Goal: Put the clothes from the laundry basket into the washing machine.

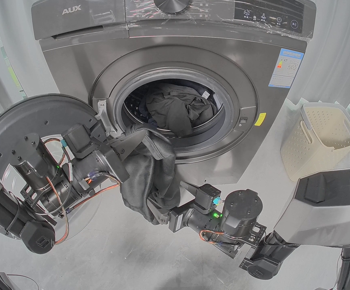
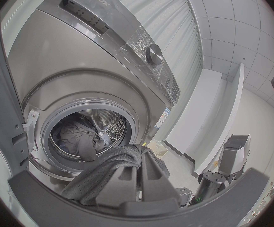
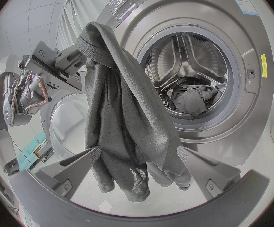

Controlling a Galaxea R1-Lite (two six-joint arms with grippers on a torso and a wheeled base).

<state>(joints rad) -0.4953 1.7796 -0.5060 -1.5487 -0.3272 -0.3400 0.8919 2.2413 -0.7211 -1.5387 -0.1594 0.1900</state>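
Your left gripper (image 1: 134, 137) is clamped on the top of a dark grey garment (image 1: 151, 174) hanging before the washing machine (image 1: 207, 53). Your right gripper (image 3: 137, 151) is spread wide, with a finger on either side of the cloth's lower end. Dark clothes (image 1: 175, 109) lie in the drum (image 3: 187, 57). The laundry basket (image 1: 304, 146) stands to the machine's right.

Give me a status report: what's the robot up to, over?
Left claw shut on dark garment, before the drum. Right claw open around its lower end. Door open, clothes already in drum.
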